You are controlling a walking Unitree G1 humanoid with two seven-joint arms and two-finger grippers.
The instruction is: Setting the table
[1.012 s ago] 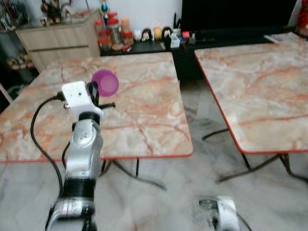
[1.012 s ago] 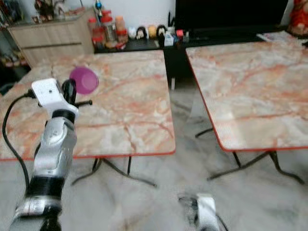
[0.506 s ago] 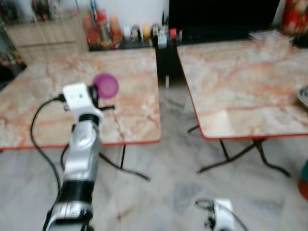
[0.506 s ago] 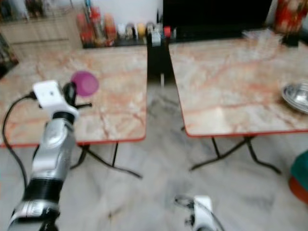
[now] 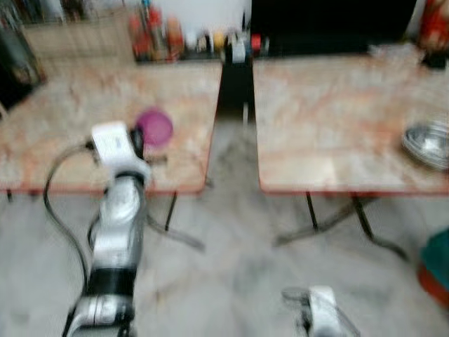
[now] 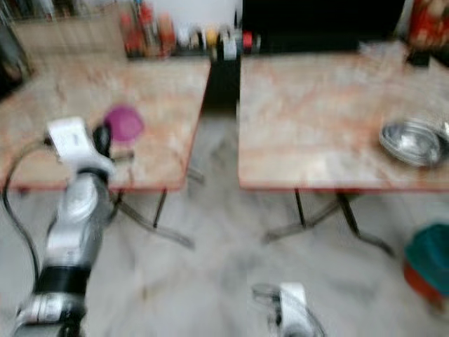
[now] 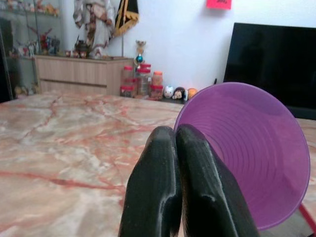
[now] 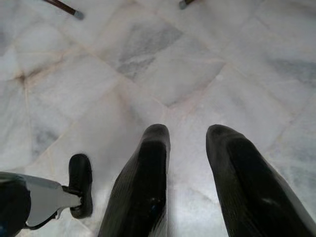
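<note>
Purple cup [image 7: 247,153] sits pinched by its rim in the left gripper [image 7: 182,182], whose two black fingers are pressed together on the near edge, the cup's open mouth turned toward the wrist camera. From the head views the left arm is raised out in front, holding the cup [image 5: 154,127] above the near part of the left desk [image 5: 63,119].

The right gripper [image 8: 190,182] hangs low with its fingers spread and nothing between them, pointing at the marble floor [image 8: 163,64].

By the look of it, this is the carrying step: the cup is in hand and not yet set down, and the blurred head views suggest the robot is on the move. The next move calls for choosing a spot on a desk, lowering the cup until it rests level, then letting go.

Further out, the right desk [image 6: 316,119] carries a metal bowl [image 6: 414,142] near its front edge. A gap of floor runs between the two desks. Jars and small figures line a dark low unit [image 5: 231,49] behind them, beside a wooden cabinet [image 7: 79,74]. A teal and red object [image 6: 428,263] stands on the floor at the right.
</note>
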